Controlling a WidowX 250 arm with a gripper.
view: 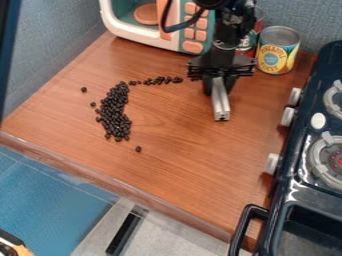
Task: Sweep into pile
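Beans, small and black, (115, 112) lie on the brown wooden counter (180, 160), left of the middle of the view. Most sit in a long, slightly curved heap that runs from the back towards the front edge, packed closely along its middle and looser at its borders. From the back end of the heap a thin, broken line of beans leads right, towards the gripper (219, 86). One bean lies by itself to the left of the heap's back end, another sits nearer on that same side, and one more lies apart in front of the heap's near end.

The gripper hangs over the back part of the counter, to the right of the beans. Its fingers are closed on a pale metal bar (221, 102), one on each side as far as I can make out, and the bar sticks out towards the front of the counter, its square end showing.

Behind the beans, at the back, stands a white and green toy microwave (127, 30) with orange buttons. A can with a yellow and blue label (277, 50) stands upright right of the arm, and a red and green can (249, 42) is partly hidden behind the arm. A dark toy stove (294, 192) is along the right side, its pale knobs facing the counter
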